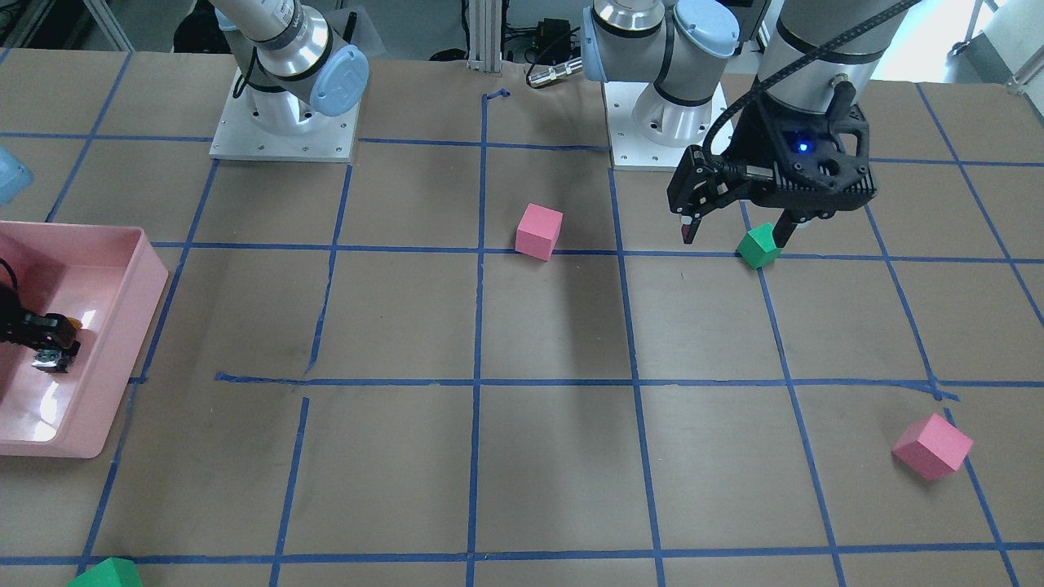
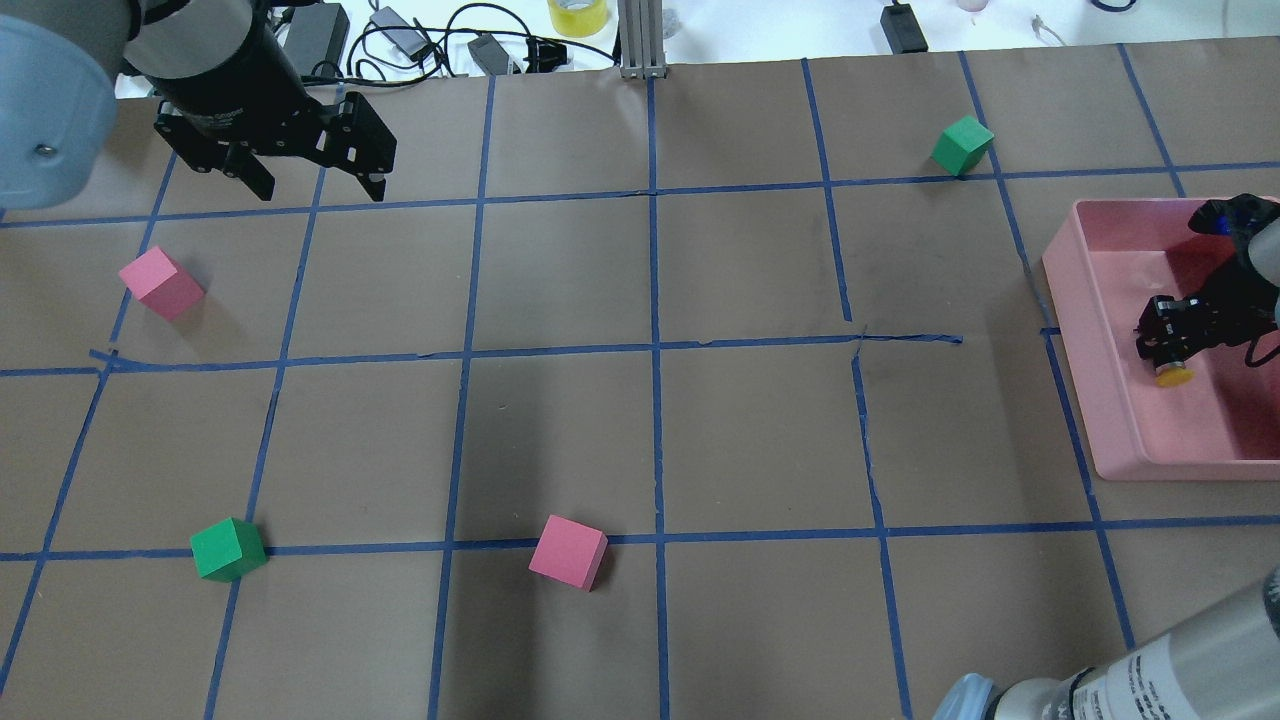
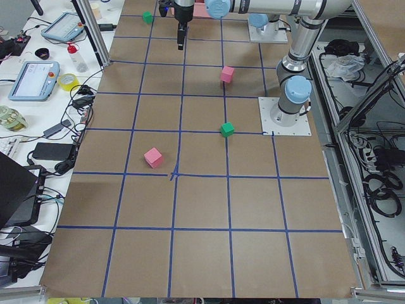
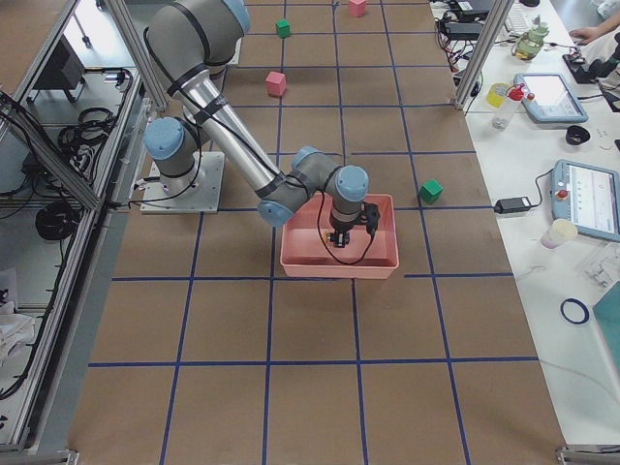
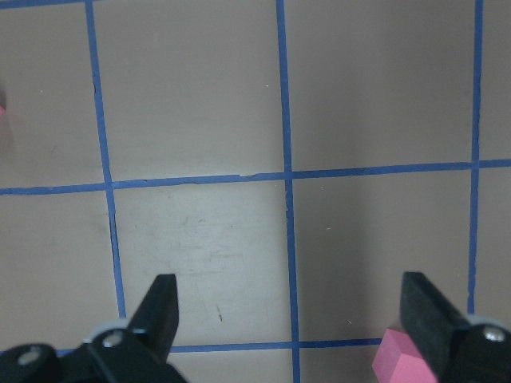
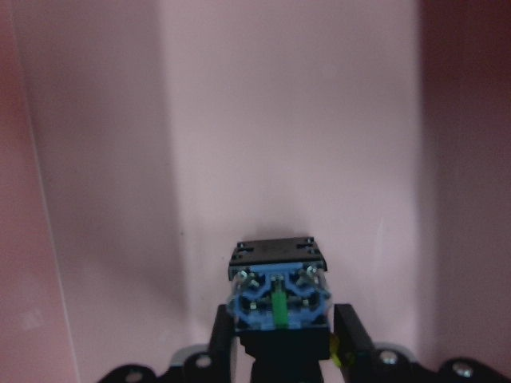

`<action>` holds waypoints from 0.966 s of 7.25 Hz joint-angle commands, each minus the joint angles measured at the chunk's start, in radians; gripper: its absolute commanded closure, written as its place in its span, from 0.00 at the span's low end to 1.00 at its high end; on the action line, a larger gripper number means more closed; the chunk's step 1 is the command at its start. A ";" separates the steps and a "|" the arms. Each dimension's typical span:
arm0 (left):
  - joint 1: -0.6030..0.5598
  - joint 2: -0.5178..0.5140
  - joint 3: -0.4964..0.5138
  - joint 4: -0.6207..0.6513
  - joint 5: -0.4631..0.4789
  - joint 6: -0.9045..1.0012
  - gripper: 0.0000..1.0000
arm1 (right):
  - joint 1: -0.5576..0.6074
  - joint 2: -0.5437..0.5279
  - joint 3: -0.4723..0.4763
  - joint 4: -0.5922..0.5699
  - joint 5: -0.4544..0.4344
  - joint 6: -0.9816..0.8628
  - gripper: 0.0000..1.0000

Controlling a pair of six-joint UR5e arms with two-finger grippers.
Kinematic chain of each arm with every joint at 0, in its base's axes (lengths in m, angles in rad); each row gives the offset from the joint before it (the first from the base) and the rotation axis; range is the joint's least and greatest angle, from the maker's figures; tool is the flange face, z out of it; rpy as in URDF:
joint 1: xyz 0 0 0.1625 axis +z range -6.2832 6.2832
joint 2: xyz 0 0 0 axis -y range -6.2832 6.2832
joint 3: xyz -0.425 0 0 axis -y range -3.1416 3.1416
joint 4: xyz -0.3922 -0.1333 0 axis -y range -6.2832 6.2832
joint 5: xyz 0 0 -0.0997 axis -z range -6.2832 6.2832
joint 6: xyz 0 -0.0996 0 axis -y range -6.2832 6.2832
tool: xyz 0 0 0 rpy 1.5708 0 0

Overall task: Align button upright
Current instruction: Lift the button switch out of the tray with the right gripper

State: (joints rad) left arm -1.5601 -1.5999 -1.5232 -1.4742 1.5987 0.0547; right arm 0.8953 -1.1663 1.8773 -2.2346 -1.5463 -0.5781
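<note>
The button sits between the fingers of my right gripper (image 2: 1165, 345) inside the pink tray (image 2: 1075, 300). Its yellow cap (image 2: 1175, 377) sticks out sideways toward the robot's side, so it is not upright. In the right wrist view the button (image 6: 278, 291) shows its blue and black base, with a finger (image 6: 226, 343) on each side, just above the tray floor (image 6: 279, 120). In the front view this gripper (image 1: 45, 342) is at the left, in the tray (image 1: 122, 350). My left gripper (image 2: 320, 190) is open and empty, high over the far left of the table (image 5: 291, 307).
Two pink cubes (image 2: 162, 283) (image 2: 568, 552) and two green cubes (image 2: 228, 549) (image 2: 962, 145) lie scattered on the brown paper with its blue tape grid. One green cube (image 1: 758, 246) lies near the pink tray. Cables and a tape roll lie past the far edge.
</note>
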 commanded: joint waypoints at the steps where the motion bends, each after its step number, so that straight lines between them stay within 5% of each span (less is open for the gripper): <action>1: 0.000 0.000 0.000 0.000 0.001 0.001 0.00 | -0.001 -0.025 -0.026 0.007 -0.003 -0.002 1.00; 5: 0.000 0.000 0.000 0.000 0.001 0.001 0.00 | 0.020 -0.137 -0.206 0.266 0.000 0.003 1.00; 7: 0.000 0.000 0.000 0.000 0.001 0.001 0.00 | 0.136 -0.189 -0.298 0.386 0.003 0.061 1.00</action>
State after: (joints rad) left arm -1.5601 -1.5999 -1.5232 -1.4741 1.5999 0.0552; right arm 0.9624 -1.3243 1.6370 -1.9275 -1.5459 -0.5592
